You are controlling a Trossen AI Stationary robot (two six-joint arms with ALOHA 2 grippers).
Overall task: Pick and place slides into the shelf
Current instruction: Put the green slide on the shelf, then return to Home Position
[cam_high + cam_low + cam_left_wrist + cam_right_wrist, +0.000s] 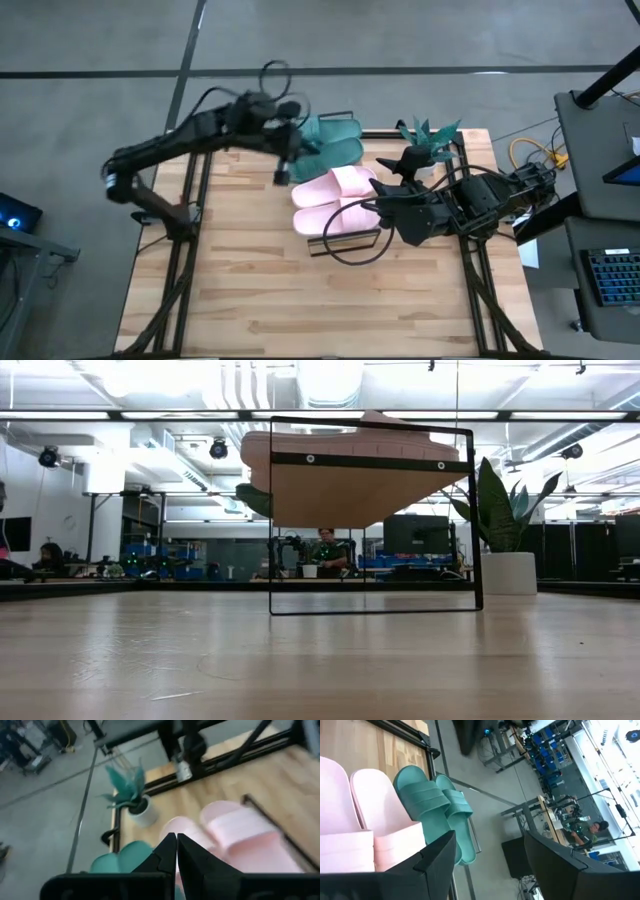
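Two pale pink slides (335, 200) and two teal slides (330, 142) lie side by side on the shelf (345, 243), upper centre of the high view. Left gripper (284, 165) is closed and empty; right gripper (372, 205) gapes wide beside the pink pair.

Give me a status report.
Left tool shut, empty, above green slides. Right tool open beside pink slides. All four on shelf. Nothing blocking.

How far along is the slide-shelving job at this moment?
It looks close to finished. All four slides sit side by side on the shelf: the two teal slides and two pink slides. Neither gripper holds anything; the left gripper is shut, the right gripper open. Only withdrawing the arms seems left.
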